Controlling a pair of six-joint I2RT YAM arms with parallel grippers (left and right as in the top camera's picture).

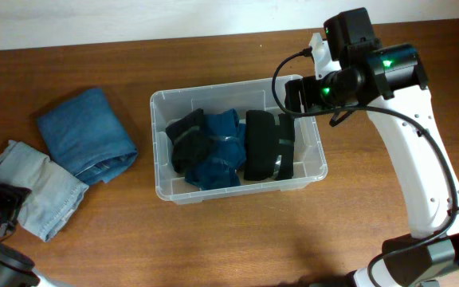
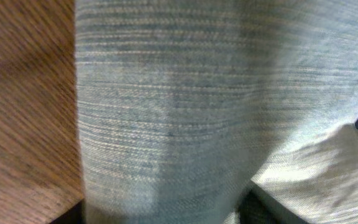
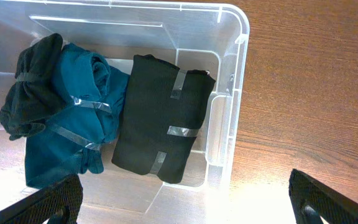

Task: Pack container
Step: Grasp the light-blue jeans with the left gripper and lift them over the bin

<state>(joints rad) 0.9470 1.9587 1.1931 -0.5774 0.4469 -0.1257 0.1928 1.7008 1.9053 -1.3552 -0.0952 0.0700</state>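
Your left gripper, spread or pinching I can't tell, sits on the pale jeans and may snag one layer and unfold them in transit, as the bin lies well to its right past the blue jeans, its right end below your spread, empty right gripper.

A brown wooden bench is filling almost the whole overhead view, its grain running from left to right. A pale wall is showing as a narrow strip along the far edge. Soft light is glaring off the wood low in the right wrist view.
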